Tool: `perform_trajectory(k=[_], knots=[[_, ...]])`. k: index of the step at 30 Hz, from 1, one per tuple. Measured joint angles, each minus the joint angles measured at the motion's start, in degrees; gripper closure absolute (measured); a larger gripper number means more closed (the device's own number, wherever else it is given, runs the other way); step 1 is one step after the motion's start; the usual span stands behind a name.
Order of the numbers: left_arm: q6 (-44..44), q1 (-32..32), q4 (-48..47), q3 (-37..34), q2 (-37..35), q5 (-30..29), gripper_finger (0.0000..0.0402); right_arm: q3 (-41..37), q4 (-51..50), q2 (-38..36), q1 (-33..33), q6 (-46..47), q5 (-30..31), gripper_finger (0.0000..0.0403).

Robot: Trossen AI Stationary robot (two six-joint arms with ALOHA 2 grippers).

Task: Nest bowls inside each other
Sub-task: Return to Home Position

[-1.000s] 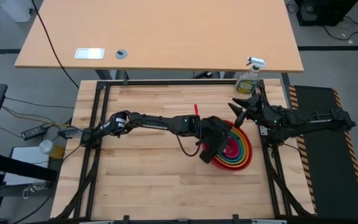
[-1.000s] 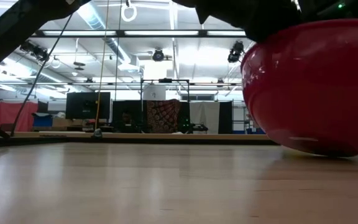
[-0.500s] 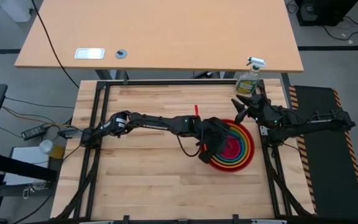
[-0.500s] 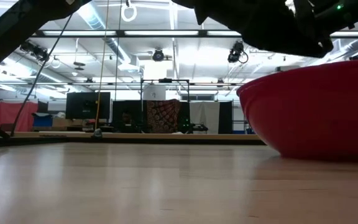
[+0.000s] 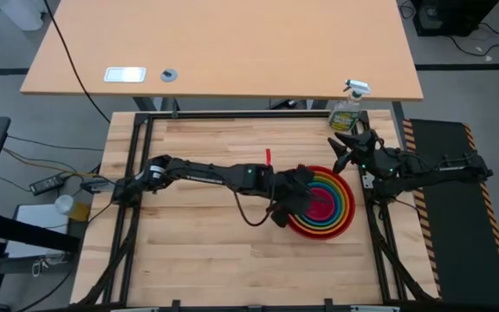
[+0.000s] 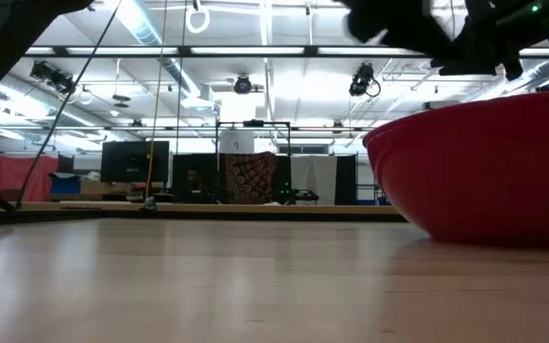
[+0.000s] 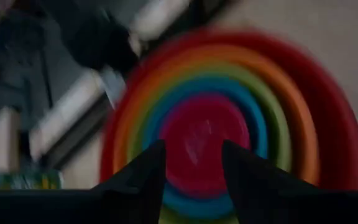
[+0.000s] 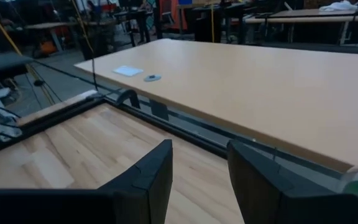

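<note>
The bowls stand nested in one stack at the table's right, resting flat on the red bowl's [image 5: 349, 211] base. Inside it sit the orange [image 7: 294, 102], lime green [image 7: 273, 112], blue [image 7: 257, 121] and pink [image 7: 204, 134] bowls. My left gripper [image 5: 307, 198] hovers open just above the stack's left side, with nothing between its fingers [image 7: 194, 155]. The low view shows only the red bowl's outer wall [image 6: 484, 171]. My right gripper [image 5: 341, 149] waits open above the table's far right part, away from the stack [image 8: 199, 155].
A green spray bottle [image 5: 346, 109] stands at the table's far right corner, just behind my right gripper. A black frame rail [image 5: 379, 234] runs along the right edge beside the stack. Bare wood [image 5: 197, 234] lies left of and in front of the bowls.
The stack of bowls, tipped up a second ago, has settled flat on the table. My left gripper has risen a little, still above the stack.
</note>
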Motion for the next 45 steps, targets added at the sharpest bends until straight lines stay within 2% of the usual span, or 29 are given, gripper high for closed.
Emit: perform_trajectory(k=[8, 16, 20, 27, 29, 32, 38, 45], knots=[[-2.6, -0.4, -11.8, -0.1, -0.6, -2.7, 0.0268, 0.0, -1.4, -0.8, 2.1, 0.0, -3.7, 0.0243], [-3.7, -1.6, -16.9, -0.1, -2.6, -10.2, 0.0286, 0.0, -2.0, 0.7, 3.1, -0.4, -18.3, 0.0243], [-5.4, -2.9, -20.4, -0.1, -7.1, -12.9, 0.0286, 0.0, -1.8, 1.9, 4.0, 0.0, -21.3, 0.0243], [-12.9, -4.7, -27.1, -0.3, -17.0, -13.5, 0.0286, 0.0, 3.6, 4.0, 5.1, -0.5, -21.4, 0.0243], [-15.4, -4.7, -27.9, -2.4, -20.1, -13.7, 0.0286, 0.0, 4.9, 4.5, 5.1, -0.6, -21.4, 0.0243], [-18.5, -5.0, -25.9, -10.9, -25.8, -14.5, 0.0286, 0.0, 5.5, 5.6, 5.1, -0.6, -21.4, 0.0243], [-23.1, -7.5, -13.8, -37.3, -40.3, -21.8, 0.0286, 0.0, 5.6, 7.1, 5.1, -1.5, -21.4, 0.0243], [-29.2, -8.4, 2.3, -62.0, -59.4, -23.0, 0.0286, 0.0, 8.2, 8.3, 4.8, -2.1, -21.0, 0.0243]])
